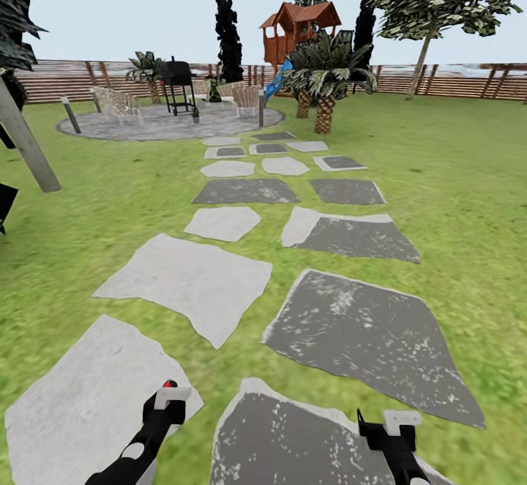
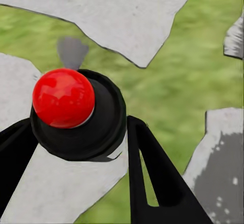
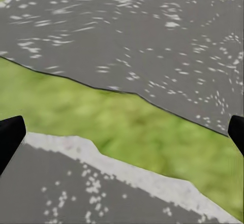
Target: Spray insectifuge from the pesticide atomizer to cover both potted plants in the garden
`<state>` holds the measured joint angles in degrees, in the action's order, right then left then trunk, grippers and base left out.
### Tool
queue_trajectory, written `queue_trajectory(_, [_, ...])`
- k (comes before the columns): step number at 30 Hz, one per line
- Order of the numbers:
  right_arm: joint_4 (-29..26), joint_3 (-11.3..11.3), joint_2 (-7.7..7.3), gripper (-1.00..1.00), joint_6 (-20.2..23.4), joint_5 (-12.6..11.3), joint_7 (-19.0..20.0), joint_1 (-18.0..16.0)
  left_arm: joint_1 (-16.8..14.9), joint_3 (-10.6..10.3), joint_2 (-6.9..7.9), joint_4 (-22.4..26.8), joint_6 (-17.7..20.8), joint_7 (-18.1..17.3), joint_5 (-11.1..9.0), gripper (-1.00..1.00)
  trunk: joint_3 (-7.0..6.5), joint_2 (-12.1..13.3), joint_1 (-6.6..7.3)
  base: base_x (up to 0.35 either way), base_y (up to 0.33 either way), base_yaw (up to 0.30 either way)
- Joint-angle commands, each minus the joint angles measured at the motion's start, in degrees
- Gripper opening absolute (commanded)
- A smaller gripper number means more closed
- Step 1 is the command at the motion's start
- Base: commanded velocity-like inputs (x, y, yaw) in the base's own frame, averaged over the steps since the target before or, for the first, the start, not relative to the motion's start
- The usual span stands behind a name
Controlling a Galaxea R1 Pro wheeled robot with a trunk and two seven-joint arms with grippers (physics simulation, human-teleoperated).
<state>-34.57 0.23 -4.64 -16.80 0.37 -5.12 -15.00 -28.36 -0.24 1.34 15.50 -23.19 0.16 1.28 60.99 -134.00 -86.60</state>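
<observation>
The pesticide atomizer (image 2: 63,98) is a dark round-bodied bottle with a glossy red top, and it sits between my left gripper's (image 2: 79,137) black fingers (image 2: 152,168), which are shut on it. In the head view its red top (image 1: 170,383) peeks above the left gripper (image 1: 172,395) at the bottom, over a pale stepping stone (image 1: 88,404). My right gripper (image 1: 399,420) is open and holds nothing over a dark stone (image 3: 152,36). The garden lawn (image 1: 454,199) spreads ahead. I cannot make out the potted plants at this distance.
A path of grey stepping stones (image 1: 245,190) leads to a round stone patio (image 1: 157,124) with a black grill (image 1: 178,82) and wicker chairs (image 1: 117,101). Palms (image 1: 324,78), a playhouse (image 1: 300,27) and a slatted fence (image 1: 454,80) stand behind. A slanted grey trunk (image 1: 25,141) is at the left.
</observation>
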Motion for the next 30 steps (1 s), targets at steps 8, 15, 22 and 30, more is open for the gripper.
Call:
queue_trajectory(8, [0.03,0.03,0.0,1.0,-0.16,0.07,-0.16,-0.03,-0.01,0.06,0.07,-0.03,-0.19,0.02,0.13,-1.0,0.05,-0.01,-0.02,0.339,0.0,0.0])
queue_trajectory(15, [0.03,0.03,-0.02,1.0,-0.16,0.05,-0.16,-0.03,-0.01,0.06,0.07,-0.03,-0.19,0.02,0.13,-1.0,0.05,-0.01,-0.02,0.339,0.0,0.0])
queue_trajectory(22, [0.03,0.03,0.01,1.0,-0.16,0.06,-0.16,-0.03,0.02,0.06,0.07,-0.03,-0.19,0.02,0.13,-1.0,0.05,-0.01,-0.02,0.339,0.0,0.0])
queue_trajectory(30, [0.03,0.03,-0.01,1.0,-0.16,0.07,-0.16,-0.03,0.05,0.06,0.07,-0.03,-0.19,0.02,0.13,-1.0,0.05,-0.01,-0.02,0.339,0.0,0.042])
